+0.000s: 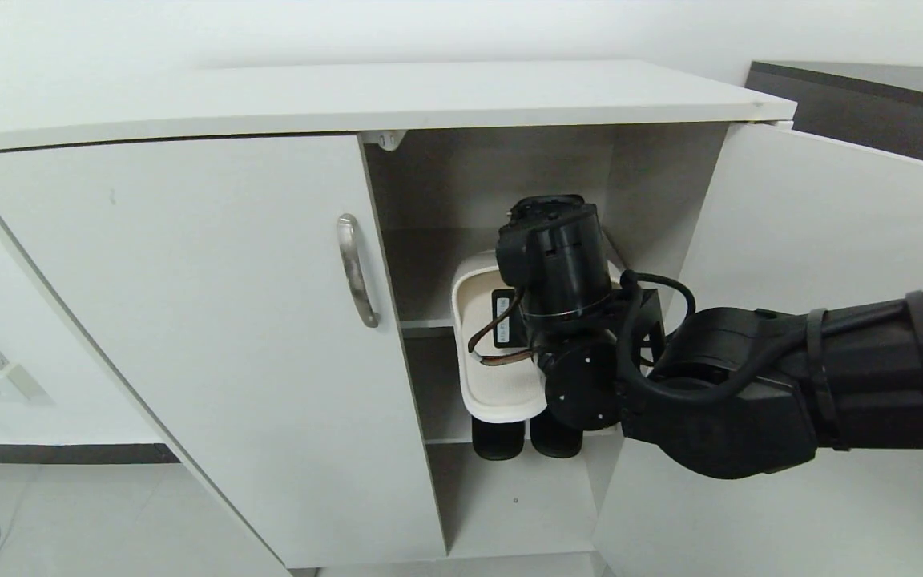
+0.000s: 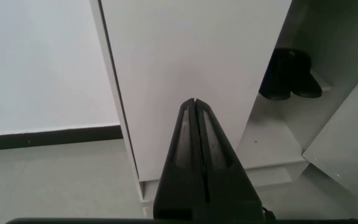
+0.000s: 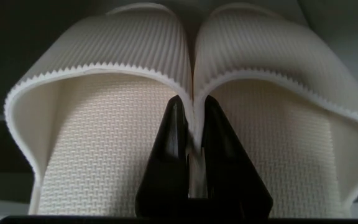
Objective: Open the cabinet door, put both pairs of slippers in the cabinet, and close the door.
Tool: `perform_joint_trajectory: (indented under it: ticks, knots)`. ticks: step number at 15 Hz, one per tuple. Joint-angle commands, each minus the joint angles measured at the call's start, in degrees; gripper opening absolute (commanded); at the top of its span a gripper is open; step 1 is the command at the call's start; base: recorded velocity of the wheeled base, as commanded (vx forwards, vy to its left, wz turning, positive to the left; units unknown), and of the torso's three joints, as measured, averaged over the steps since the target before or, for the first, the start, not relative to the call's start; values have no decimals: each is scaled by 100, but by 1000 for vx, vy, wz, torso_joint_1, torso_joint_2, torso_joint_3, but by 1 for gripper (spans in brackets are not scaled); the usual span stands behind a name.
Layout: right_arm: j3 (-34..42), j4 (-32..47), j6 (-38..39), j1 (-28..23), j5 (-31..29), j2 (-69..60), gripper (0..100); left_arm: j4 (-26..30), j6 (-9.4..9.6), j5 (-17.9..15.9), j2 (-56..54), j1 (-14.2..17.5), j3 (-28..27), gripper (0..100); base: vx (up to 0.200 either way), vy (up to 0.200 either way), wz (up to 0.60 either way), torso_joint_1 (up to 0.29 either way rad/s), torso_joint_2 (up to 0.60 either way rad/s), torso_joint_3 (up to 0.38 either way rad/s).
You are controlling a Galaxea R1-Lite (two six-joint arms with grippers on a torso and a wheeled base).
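The white cabinet point(image 1: 429, 88) has its right door point(image 1: 814, 232) swung open and its left door point(image 1: 189, 320) closed. My right arm reaches into the open half, holding the pair of white slippers point(image 1: 493, 385) in front of the middle shelves. My right gripper point(image 3: 193, 102) is shut on the touching inner edges of the white slippers point(image 3: 104, 143), toes pointing inward. A pair of black slippers point(image 1: 501, 437) sits on the lower shelf just below, heels outward. My left gripper point(image 2: 194, 109) is shut and empty, low in front of the closed door, with the black slippers point(image 2: 291, 74) off to its side.
A metal handle point(image 1: 357, 268) is on the closed left door. The bottom compartment point(image 1: 509, 505) of the cabinet holds nothing. A wall socket point(image 1: 9, 381) and cable are low on the left wall. A dark desk edge point(image 1: 870, 104) lies behind the open door.
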Motion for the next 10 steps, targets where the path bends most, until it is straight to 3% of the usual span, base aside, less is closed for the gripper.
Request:
perform_joint_trajectory:
  ticks: [1,5,10]
  knots:
    - [-7,-80,-40,-18,2,149,0,0,-1,1,-1,-1,1,0,0,0,0,0,0,0]
    - [-297,-695,-462,-256,432,580,0,0,-1,10,-1,-1,1,0,0,0,0,0,0,0]
    - [-1361,-9,-444,-537,643,1020,0,0,-10,10,-1,-1,1,0,0,0,0,0,0,0]
